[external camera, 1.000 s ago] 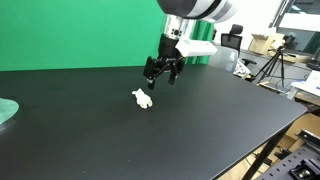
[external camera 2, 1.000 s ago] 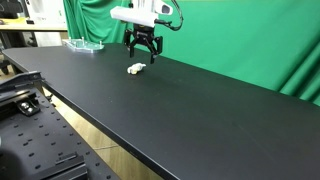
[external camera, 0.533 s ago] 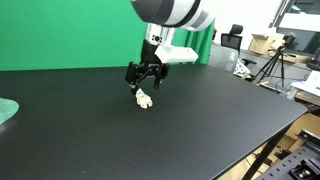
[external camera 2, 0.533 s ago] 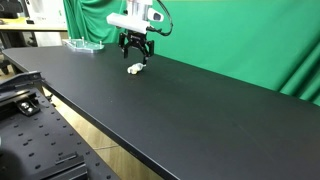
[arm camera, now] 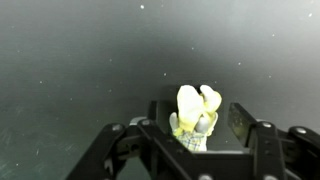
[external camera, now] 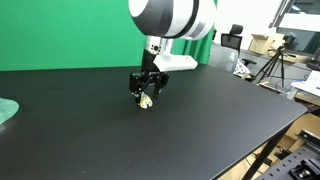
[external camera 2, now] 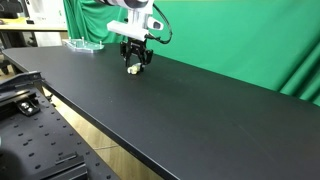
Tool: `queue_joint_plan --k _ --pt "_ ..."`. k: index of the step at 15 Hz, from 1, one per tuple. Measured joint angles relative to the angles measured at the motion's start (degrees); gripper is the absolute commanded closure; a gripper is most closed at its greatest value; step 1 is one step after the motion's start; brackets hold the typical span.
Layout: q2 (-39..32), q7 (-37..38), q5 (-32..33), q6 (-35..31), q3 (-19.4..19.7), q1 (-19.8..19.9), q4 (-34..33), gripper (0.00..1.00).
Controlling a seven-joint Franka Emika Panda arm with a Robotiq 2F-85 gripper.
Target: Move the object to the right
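lump (arm camera: 195,112) on black surface (external camera: 210,130) | sits directly between the fingers of end effector (arm camera: 200,128), off-centre toward one finger | end effector spread, not yet clamped | next likely: close, carry right

- In an exterior view the gripper (external camera: 146,94) hangs low over the black table (external camera: 200,130), fingers either side of the white object (external camera: 146,101).
- A pale green disc (external camera: 6,111) lies at its nine o'clock, well apart.
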State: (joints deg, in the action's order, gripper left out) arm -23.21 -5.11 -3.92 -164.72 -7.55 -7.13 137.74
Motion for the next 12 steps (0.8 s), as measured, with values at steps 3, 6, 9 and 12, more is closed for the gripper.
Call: queue_joint_plan --k 3,6,9,12 --pt "-0.8 0.7 0.4 0.2 0.0 0.0 -0.6 0.75" --pt "-0.8 0.9 0.5 0.2 0.0 0.0 -0.8 0.85" --pt "-0.6 0.9 0.5 0.2 0.0 0.0 -1.1 0.86" --pt "0.5 1.8 0.5 0.3 0.6 0.0 -1.0 0.86"
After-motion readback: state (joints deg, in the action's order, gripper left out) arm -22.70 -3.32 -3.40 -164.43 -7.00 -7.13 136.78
